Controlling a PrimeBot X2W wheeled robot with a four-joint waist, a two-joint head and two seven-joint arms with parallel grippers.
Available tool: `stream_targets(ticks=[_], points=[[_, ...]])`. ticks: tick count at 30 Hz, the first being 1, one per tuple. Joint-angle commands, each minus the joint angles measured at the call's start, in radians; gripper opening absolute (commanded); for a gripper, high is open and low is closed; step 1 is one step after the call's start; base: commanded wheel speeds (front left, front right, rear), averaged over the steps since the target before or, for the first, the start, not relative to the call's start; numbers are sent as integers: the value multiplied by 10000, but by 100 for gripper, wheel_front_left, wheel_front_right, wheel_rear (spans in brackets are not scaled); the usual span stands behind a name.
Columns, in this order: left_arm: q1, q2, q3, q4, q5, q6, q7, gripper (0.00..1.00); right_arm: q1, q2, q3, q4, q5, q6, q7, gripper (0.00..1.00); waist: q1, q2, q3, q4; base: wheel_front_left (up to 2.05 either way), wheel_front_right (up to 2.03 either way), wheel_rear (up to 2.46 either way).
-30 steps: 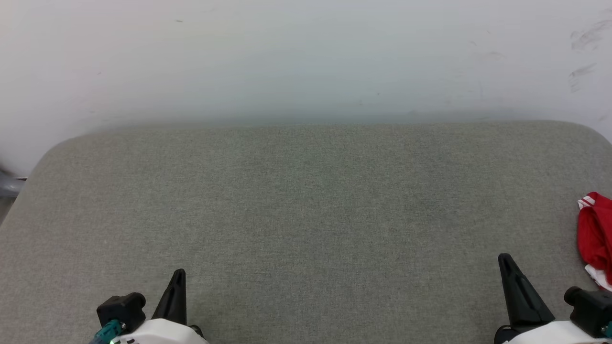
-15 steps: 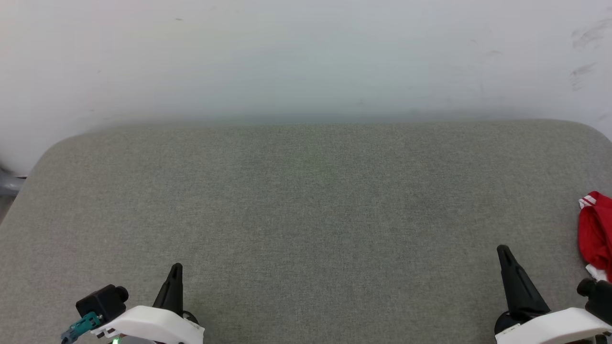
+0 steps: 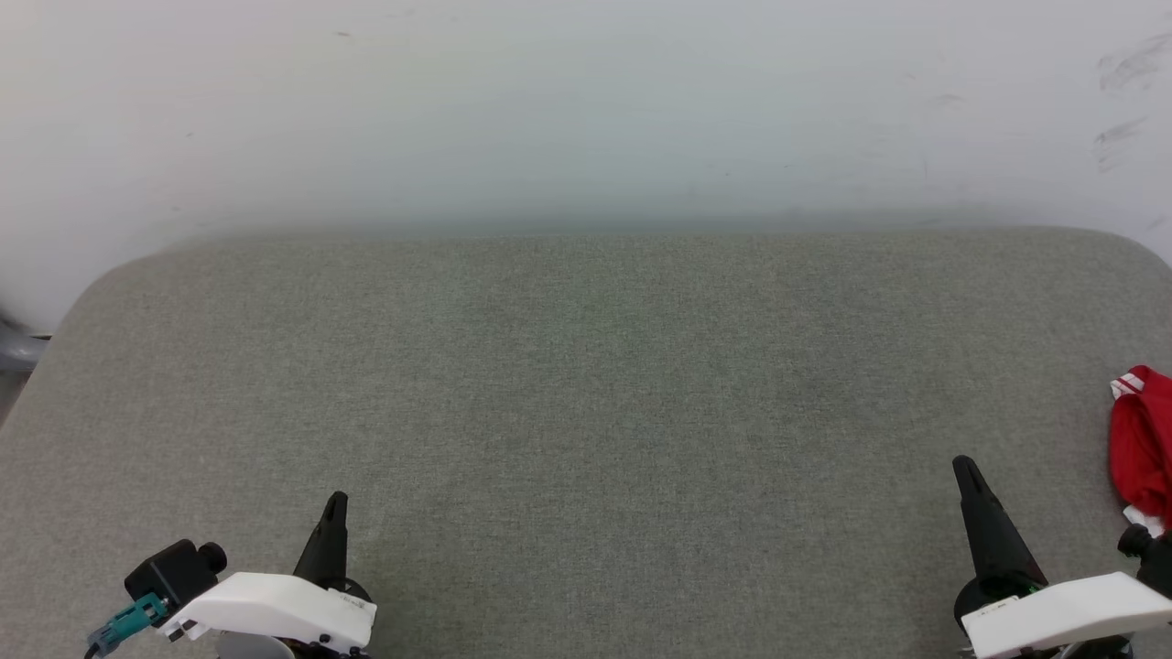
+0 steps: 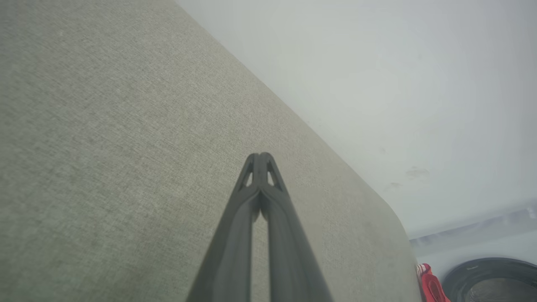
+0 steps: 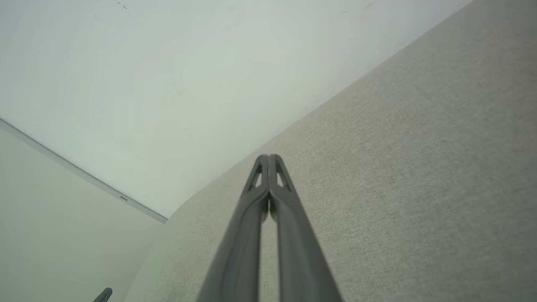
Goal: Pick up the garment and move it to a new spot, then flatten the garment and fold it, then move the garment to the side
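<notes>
Here's the shirt, right out at the right-hand edge of the grey padded table, and the head view cuts it off at the frame's edge. It's bunched up in a heap, not spread flat. What shows of it runs lengthwise from the far side towards the near side. The far end carries a strip of red-and-white striped trim, the middle is plain red in soft folds, and there's a patch of white at the near end. Which way the collar faces can't be told, and no lettering can be made out. The left wrist view catches a sliver of red right at the table's far corner.

Left gripper sits low at the near left over the table, fingers pressed together and holding nothing; its wrist view shows the two tips meeting. Right gripper is at the near right, near the shirt but apart from it, also closed and empty, tips touching. A pale wall stands behind the table.
</notes>
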State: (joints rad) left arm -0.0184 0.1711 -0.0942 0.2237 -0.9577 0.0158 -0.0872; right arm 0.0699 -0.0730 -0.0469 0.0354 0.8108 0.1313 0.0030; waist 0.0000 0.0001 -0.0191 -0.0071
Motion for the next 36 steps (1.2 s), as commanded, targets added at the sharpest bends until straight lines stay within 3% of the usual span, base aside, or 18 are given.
stream_targets(ticks=[1, 36], points=[[-293, -30, 115, -86, -244, -88, 72, 0, -311, -92, 8, -47, 338, -2, 35, 0, 0, -1, 3, 1, 0, 0, 0], [-632, -633, 1127, 64, -3422, -797, 1058, 0, -1064, -114, -103, 1028, 4408, -4, 392, 0, 0, -1, 93, 30, 0, 0, 0]])
